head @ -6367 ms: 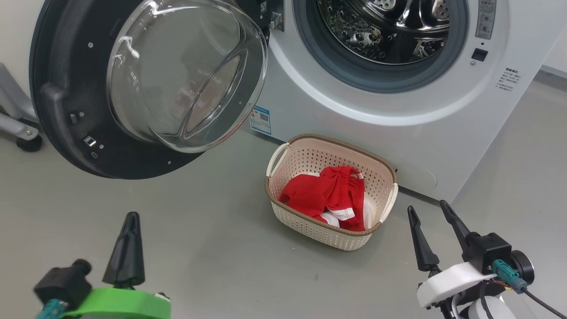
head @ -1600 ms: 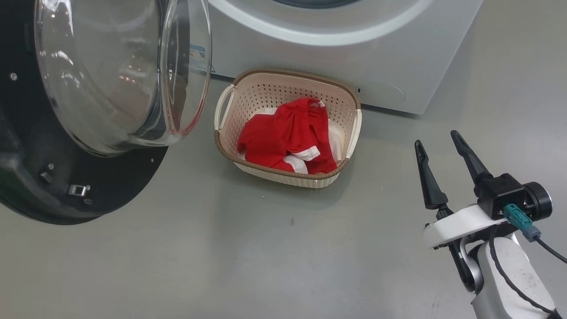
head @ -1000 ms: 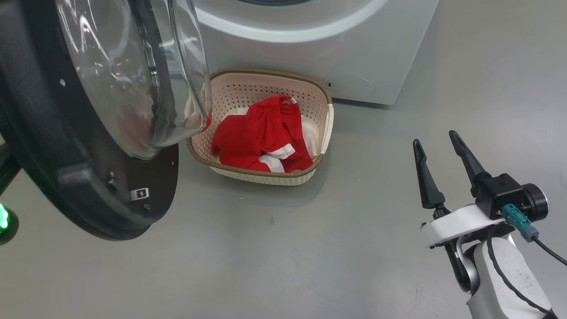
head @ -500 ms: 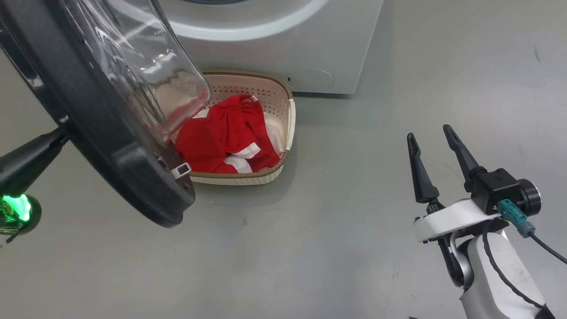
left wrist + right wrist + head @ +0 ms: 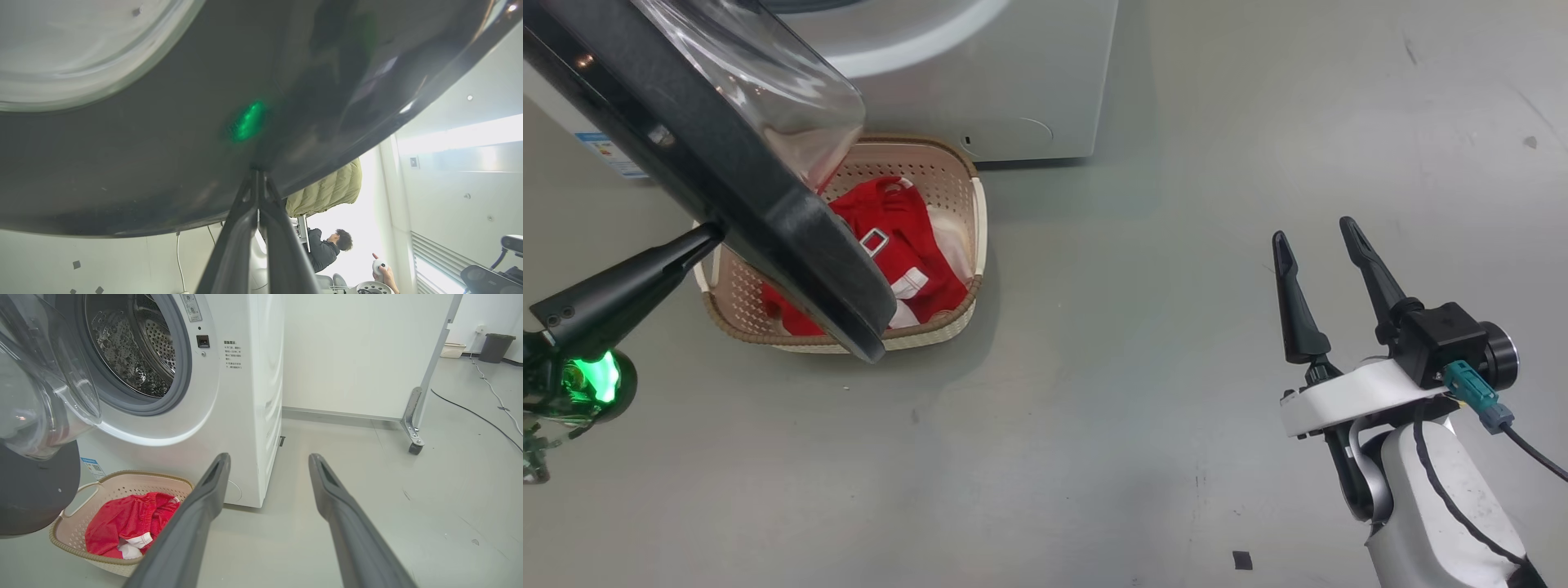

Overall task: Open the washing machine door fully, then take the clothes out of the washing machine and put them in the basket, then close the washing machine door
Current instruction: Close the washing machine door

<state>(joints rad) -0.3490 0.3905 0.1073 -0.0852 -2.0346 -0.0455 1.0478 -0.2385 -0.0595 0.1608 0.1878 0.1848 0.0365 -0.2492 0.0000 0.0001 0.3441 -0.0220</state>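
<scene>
The washing machine door [image 5: 768,220] hangs half swung, its black ring edge-on above the basket [image 5: 923,333]. My left gripper [image 5: 711,235] is shut and empty, its tip pressed against the door's glossy outer face [image 5: 163,143]; the fingers [image 5: 245,220] meet at the ring. The red and white clothes [image 5: 890,212] lie in the basket, partly hidden by the door. The washing machine [image 5: 980,82] stands behind with its steel drum [image 5: 130,347] showing bare. My right gripper [image 5: 1312,230] hovers open and empty over the floor at the right, well clear of the basket [image 5: 122,475] and the clothes [image 5: 122,522].
Grey floor [image 5: 1094,408] stretches between the basket and my right arm. A white partition on a caster [image 5: 412,428] stands right of the machine, with a black cable [image 5: 482,416] and a dark bin [image 5: 494,347] beyond. A seated person [image 5: 327,249] is behind the door.
The door has swung toward the machine, now edge-on over the basket, with my shut left gripper coming in behind it. The camera has turned, sliding the machine and basket left. My right gripper stays open.
</scene>
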